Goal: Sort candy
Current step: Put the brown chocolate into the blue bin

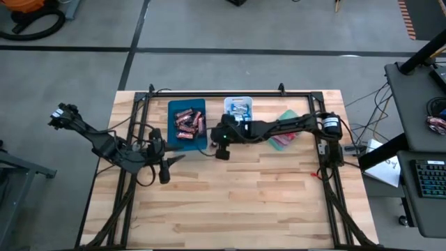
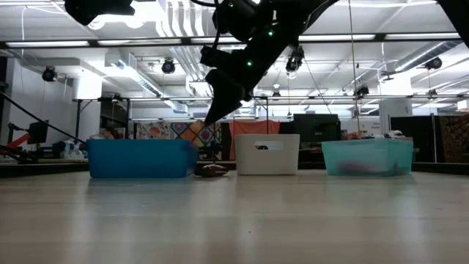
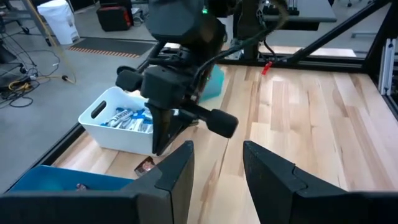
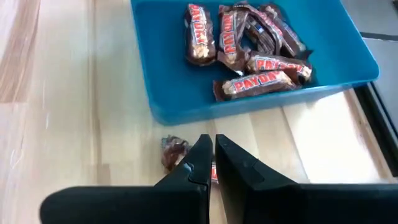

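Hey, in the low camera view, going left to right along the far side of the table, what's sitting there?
Blue tray → a loose dark brown-red candy lying on the table → white tray → green tray.

Wooden table [image 1: 237, 202] — three trays [image 1: 187, 106], stray candy [image 4: 173, 151]

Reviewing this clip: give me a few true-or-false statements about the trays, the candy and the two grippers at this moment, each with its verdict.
1. The blue tray holds brown-red candy bars. True.
2. The right gripper has its fingers spread wide. False: they are shut.
3. A loose candy lies on the table beside the blue tray. True.
4. The white tray is empty. False: blue-and-white bars lie in it.
5. The left gripper is clamped on a candy. False: its fingers are apart, holding nothing.
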Motion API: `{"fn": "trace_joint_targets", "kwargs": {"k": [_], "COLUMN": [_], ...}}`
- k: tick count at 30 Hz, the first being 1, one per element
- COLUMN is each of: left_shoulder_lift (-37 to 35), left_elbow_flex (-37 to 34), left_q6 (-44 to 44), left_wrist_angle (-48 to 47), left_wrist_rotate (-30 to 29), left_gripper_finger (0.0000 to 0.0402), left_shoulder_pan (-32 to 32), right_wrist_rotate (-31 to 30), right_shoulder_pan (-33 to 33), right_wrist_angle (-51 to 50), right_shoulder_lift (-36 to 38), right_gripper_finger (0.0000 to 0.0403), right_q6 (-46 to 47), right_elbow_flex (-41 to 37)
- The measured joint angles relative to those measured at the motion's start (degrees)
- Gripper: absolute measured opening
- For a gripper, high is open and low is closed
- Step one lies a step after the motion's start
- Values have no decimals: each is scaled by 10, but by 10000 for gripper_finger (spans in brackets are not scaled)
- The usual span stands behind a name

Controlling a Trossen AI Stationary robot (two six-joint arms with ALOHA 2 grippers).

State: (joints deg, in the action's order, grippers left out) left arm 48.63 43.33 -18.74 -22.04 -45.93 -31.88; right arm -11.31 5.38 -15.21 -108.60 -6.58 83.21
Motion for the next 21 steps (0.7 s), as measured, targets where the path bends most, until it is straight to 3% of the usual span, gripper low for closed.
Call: {"fn": "trace_joint_targets", "kwargs": {"k": [6,9,13,21], "left_shoulder_lift": [2,2,3,0], "left_elbow_flex": [0,0,0,0], "left_q6": [-2,-2,-2,20], "left_wrist_angle": [0,0,0,-5], "left_wrist_rotate": [0,0,0,0], "left_gripper_finger": [123,123,123,123], "left_shoulder_pan": [-3,-5,-7,-9], "right_wrist_rotate": [-99,-117,-143,-277], "right_shoulder_pan": [-32,-48,-66,-96], "right_wrist_angle": [15,66,171,417], "right_shoulder_lift": [-1,-1,-2,-10], "right_gripper_finger": [13,13,13,13], "right_q6": [32,70,122,235], "right_elbow_flex": [-27,-59,-120,-227]}}
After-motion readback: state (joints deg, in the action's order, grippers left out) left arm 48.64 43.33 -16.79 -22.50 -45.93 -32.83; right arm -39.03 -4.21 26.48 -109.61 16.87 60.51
